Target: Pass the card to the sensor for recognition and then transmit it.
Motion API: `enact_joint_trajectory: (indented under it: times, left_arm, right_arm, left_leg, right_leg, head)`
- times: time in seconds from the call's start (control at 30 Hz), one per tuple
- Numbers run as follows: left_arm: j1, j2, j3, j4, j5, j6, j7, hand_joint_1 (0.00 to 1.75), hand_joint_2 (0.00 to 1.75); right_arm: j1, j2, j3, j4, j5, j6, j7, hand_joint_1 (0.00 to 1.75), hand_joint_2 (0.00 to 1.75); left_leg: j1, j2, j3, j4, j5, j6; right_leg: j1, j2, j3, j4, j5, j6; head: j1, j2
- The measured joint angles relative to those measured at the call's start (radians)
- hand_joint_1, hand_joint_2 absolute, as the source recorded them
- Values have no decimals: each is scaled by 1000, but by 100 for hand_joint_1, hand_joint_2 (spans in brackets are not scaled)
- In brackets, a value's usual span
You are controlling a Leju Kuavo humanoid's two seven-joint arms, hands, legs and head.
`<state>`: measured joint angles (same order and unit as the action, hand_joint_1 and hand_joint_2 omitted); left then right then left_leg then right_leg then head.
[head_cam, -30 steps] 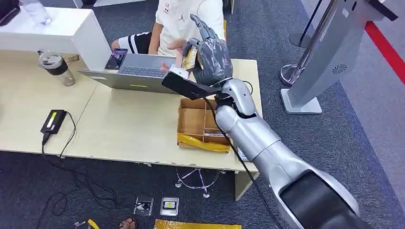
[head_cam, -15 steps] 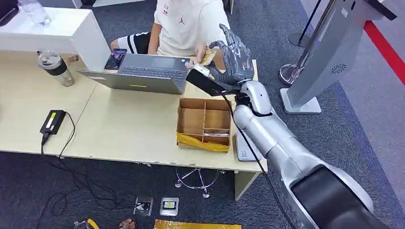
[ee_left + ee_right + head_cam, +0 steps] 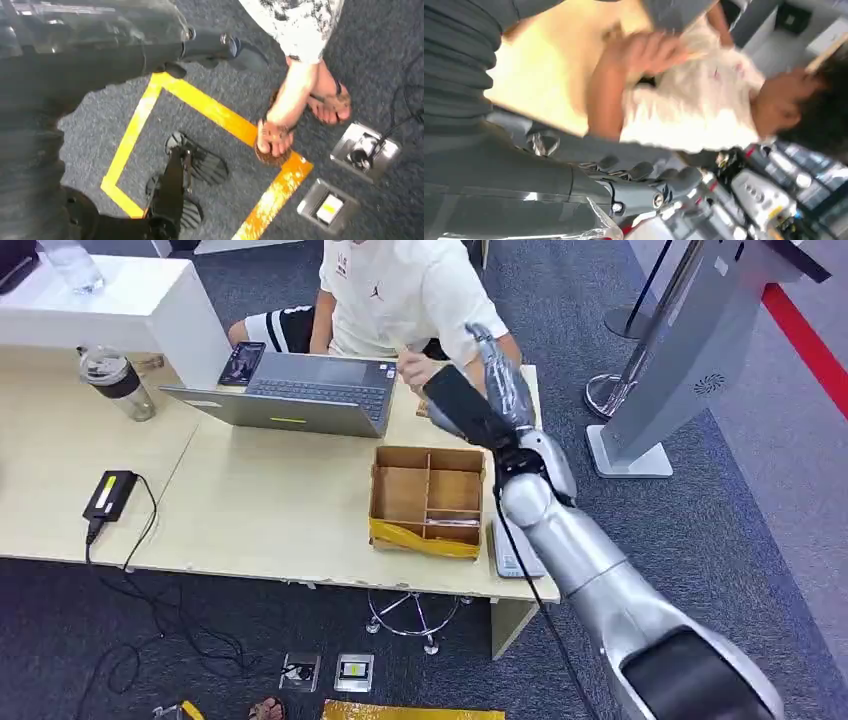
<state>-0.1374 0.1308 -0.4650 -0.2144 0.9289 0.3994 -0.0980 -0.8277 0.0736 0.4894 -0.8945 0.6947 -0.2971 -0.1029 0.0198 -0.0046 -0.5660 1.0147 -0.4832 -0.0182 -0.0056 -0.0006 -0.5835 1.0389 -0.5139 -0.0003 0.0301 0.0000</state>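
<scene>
Grey right hand (image 3: 497, 380) edge-on above the table (image 3: 270, 500), fingers (image 3: 649, 172) straight, empty; card hidden; left hand's fingers indiscernible.

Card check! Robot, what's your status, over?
Right hand open, raised beside person's hand. Left hand hangs empty. Card: cannot tell who has it.

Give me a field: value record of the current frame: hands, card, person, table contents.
right hand: raised over the table's far edge, fingers extended, nothing seen in them
left hand: hanging low over the floor, holding nothing
card: cannot be made out in either hand; the person's hand is by the laptop, too blurred to tell what it holds
person: seated at the far side of the table, white shirt
laptop: open, in front of the person
cardboard tray: divided into compartments, near the table's front edge
power adapter: on the table, cable trailing off the front edge
</scene>
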Motion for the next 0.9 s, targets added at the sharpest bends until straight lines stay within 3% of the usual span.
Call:
enact_joint_trajectory:
  times: [0.1, 0.23, 0.4, 0.63, 0.7, 0.77, 0.8, 0.9]
  left_arm:
    - [1, 0, 0, 1, 3, 1, -3, 0, 175]
    - [2, 0, 0, 3, 14, 5, -3, 0, 175]
    - [2, 0, 0, 3, 30, 13, -2, 0, 175]
    - [2, 0, 0, 3, 34, 14, -3, 0, 175]
    - [1, 0, 0, 3, 45, 15, -2, 0, 175]
    - [-4, 0, 0, 3, 67, 13, 59, 0, 175]
    - [-5, 2, 0, 3, 81, -1, 109, 0, 175]
    - [-9, 6, 0, -3, 98, -6, 152, 0, 175]
  right_arm:
    - [66, -10, -5, -171, -8, 27, 18, 0, 175]
    - [183, -46, -19, -405, -47, 141, 42, 0, 175]
    - [295, -75, -11, -557, 29, 207, 28, 0, 175]
    - [306, -77, -7, -569, 47, 214, 23, 0, 175]
    - [329, -86, 13, -599, 113, 235, 9, 0, 175]
    - [357, -94, 101, -614, 283, 237, -36, 0, 175]
    - [354, -81, 141, -588, 317, 193, -44, 0, 175]
    - [337, -57, 180, -536, 353, 122, -11, 0, 175]
  left_leg:
    - [0, 0, -1, 0, 0, 0]
    - [0, 0, 0, 0, -1, 0]
    - [0, 1, 0, 0, -1, 0]
    - [0, 1, 0, 0, -1, 0]
    - [0, 1, 0, 0, -1, 0]
    - [0, 1, -1, 0, 0, 0]
    - [0, 1, -1, -1, 0, 0]
    - [0, 1, -1, -1, 0, 0]
  right_leg:
    - [0, 0, -1, 0, 0, 0]
    - [0, 0, 0, -1, 0, 0]
    - [0, 0, 1, -1, 0, 0]
    - [0, 0, 0, -1, 0, 0]
    - [0, 0, 1, -1, 0, 0]
    - [0, 0, 1, -1, 0, 0]
    - [0, 0, 1, 0, 0, 0]
    - [0, 0, 1, 0, 0, 0]
  head:
    - [1, 0]
    - [2, 0]
    - [1, 0]
    - [1, 0]
    - [1, 0]
    - [1, 0]
    - [1, 0]
    - [2, 0]
